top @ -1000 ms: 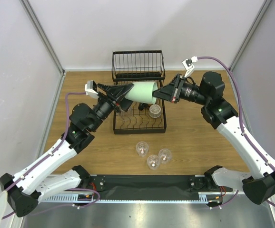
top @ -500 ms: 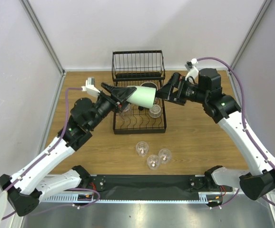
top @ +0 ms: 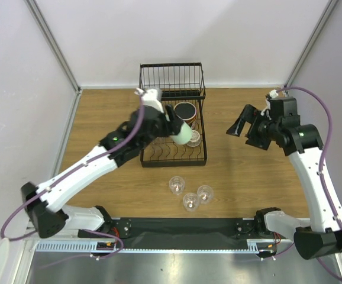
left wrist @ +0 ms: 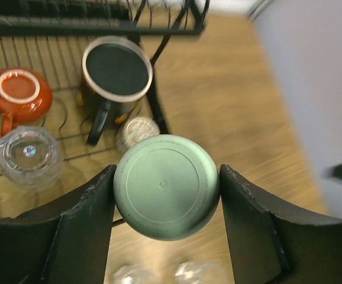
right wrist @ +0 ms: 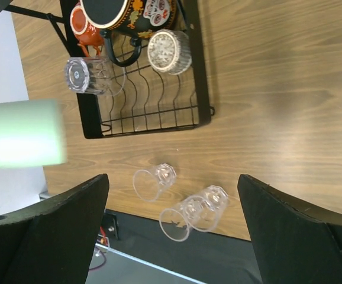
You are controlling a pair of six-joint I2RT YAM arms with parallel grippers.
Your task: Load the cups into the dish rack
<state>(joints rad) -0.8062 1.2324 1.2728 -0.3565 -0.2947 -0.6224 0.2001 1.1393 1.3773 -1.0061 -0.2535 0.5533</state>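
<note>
My left gripper (left wrist: 166,184) is shut on the mint-green cup (left wrist: 166,186), one finger on each side, its base facing the camera. In the top view that mint-green cup (top: 184,134) hangs over the right part of the black dish rack (top: 143,155). Inside the rack (left wrist: 70,26) are a pale-rimmed mug (left wrist: 115,71), a red mug (left wrist: 18,93), a clear tumbler (left wrist: 29,155) and a ribbed glass (left wrist: 136,131). Three clear tumblers (top: 176,184) (top: 190,202) (top: 205,193) lie on the table in front. My right gripper (top: 237,125) stands open and empty, right of the rack.
The rack's raised wire basket (top: 171,77) stands at the far end by the back wall. In the right wrist view the three loose tumblers (right wrist: 154,180) (right wrist: 180,216) (right wrist: 209,204) lie near the table's front edge, beside a dark strip (right wrist: 141,242).
The right gripper opened, let go of the mint-green cup and drew back to the right. The left arm lowered the cup over the rack and turned it.
</note>
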